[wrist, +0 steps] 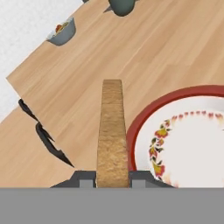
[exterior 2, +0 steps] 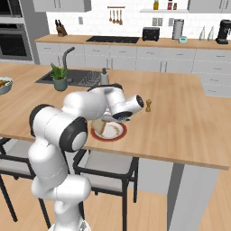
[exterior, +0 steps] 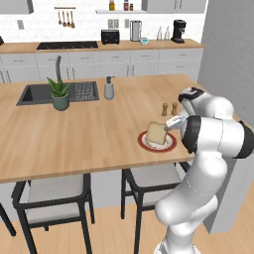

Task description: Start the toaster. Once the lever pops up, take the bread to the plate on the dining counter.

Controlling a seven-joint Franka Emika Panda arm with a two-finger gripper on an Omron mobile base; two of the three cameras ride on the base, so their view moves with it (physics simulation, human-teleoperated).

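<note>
I have the bread (wrist: 112, 131) sitting edge-on between my fingertips (wrist: 87, 178), rising straight away from the hand, so the gripper (wrist: 112, 179) is closed on its near edge with the jaws only a slice-width apart. From the left base camera the slice (exterior: 156, 133) stands tilted over the plate (exterior: 168, 144), the gripper (exterior: 173, 122) pinching its upper right corner. In the hand camera the plate's (wrist: 183, 140) red rim lies just right of the bread; I cannot tell whether the slice's lower edge touches the plate yet. The plate rests near the front edge of the dining counter (exterior: 74, 134). The toaster (exterior: 110, 36) is well away on the back worktop.
</note>
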